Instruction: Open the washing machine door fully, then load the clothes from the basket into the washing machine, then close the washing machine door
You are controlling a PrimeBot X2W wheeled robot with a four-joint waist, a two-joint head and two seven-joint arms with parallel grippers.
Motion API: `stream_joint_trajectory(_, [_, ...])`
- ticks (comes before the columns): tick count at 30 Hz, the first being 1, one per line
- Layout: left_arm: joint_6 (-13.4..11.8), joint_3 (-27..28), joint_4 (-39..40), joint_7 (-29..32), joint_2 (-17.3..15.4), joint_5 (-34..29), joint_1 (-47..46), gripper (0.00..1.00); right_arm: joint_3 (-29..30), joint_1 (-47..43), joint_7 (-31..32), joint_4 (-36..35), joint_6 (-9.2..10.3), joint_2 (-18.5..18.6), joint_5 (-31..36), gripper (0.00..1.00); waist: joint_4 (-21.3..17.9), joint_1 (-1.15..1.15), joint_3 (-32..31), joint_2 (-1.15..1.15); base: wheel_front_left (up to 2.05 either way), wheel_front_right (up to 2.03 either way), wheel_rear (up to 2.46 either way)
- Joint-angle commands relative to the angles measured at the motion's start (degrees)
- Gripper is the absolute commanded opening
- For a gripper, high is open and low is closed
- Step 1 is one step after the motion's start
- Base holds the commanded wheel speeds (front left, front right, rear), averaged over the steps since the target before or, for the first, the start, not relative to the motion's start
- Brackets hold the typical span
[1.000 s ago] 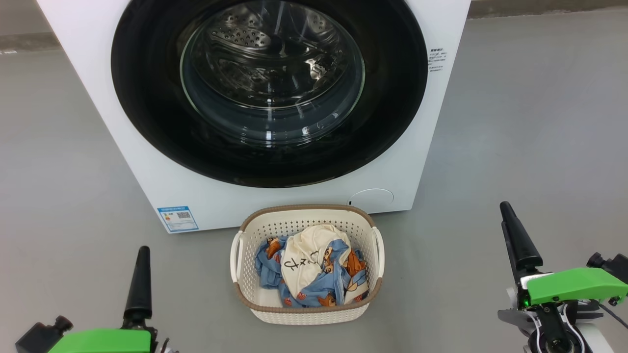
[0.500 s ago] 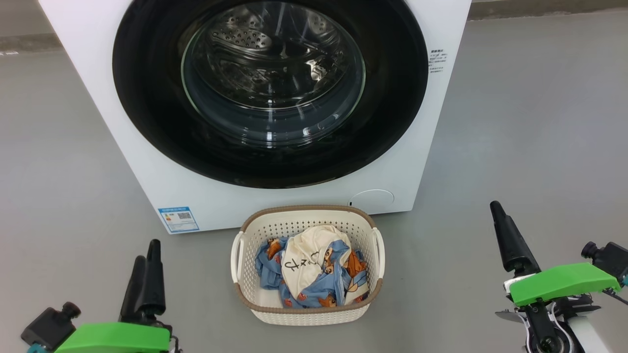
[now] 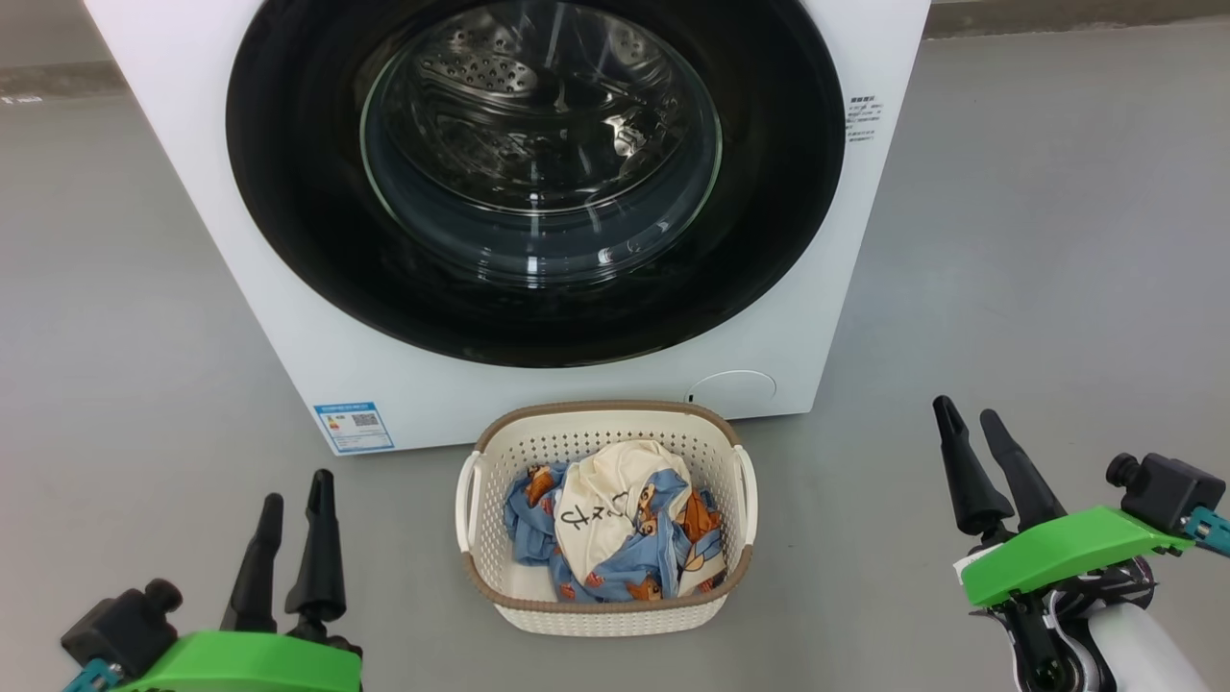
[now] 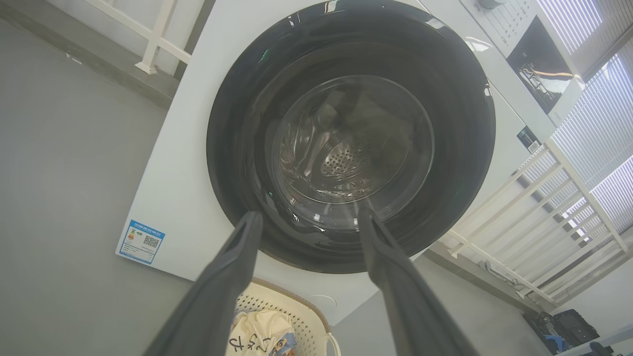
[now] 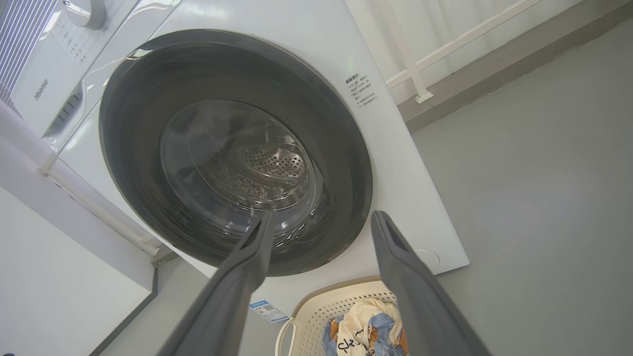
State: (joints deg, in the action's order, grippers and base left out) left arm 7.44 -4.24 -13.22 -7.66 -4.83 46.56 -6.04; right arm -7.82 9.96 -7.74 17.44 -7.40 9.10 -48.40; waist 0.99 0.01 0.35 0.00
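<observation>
The washing machine (image 3: 288, 317) stands ahead, its round black-rimmed door (image 3: 288, 192) shut flat against the front, with the steel drum visible through the glass bowl. On the floor in front sits the cream basket (image 3: 605, 613) holding the clothes (image 3: 615, 529), a cream garment with black lettering on top of blue printed ones. My left gripper (image 3: 297, 483) hovers open at the lower left, left of the basket. My right gripper (image 3: 969, 409) hovers open at the lower right. Both wrist views look up at the door (image 4: 237, 148) (image 5: 346, 163) between spread fingers.
Grey floor lies on both sides of the machine. A blue label sticker (image 3: 354, 427) marks the machine's lower left corner. White railing (image 4: 544, 207) and window blinds stand beside the machine in the left wrist view; a grey kerb runs along the back wall.
Both grippers have turned at the wrist, so both fingers of each now show. The right gripper has drifted left. The camera has shifted a little.
</observation>
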Motion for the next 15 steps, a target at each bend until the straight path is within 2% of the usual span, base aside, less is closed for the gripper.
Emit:
stream_joint_trajectory(1, [0.03, 0.98, 1.09, -0.97, -1.13, -2.34, -3.24, 1.00, -1.13, 3.06, -0.99, -1.19, -0.06, 0.86, 2.52, 1.00, 0.06, 0.00, 0.05, 0.00, 0.00, 0.00, 0.00])
stream_joint_trajectory(9, [0.03, 1.06, -0.12, -2.35, -0.90, -9.20, -3.64, 1.00, -1.56, 3.95, -2.35, 0.65, -0.07, 0.54, 9.68, 1.00, 0.14, 0.00, 0.09, 0.00, 0.00, 0.00, 0.00])
stream_joint_trajectory(15, [0.04, 0.45, -1.27, -3.21, -0.80, -11.35, -3.90, 1.00, -2.54, 4.59, -3.20, 1.42, -0.07, 0.73, 12.55, 1.00, 0.13, 0.00, -0.01, 0.00, 0.00, 0.00, 0.00])
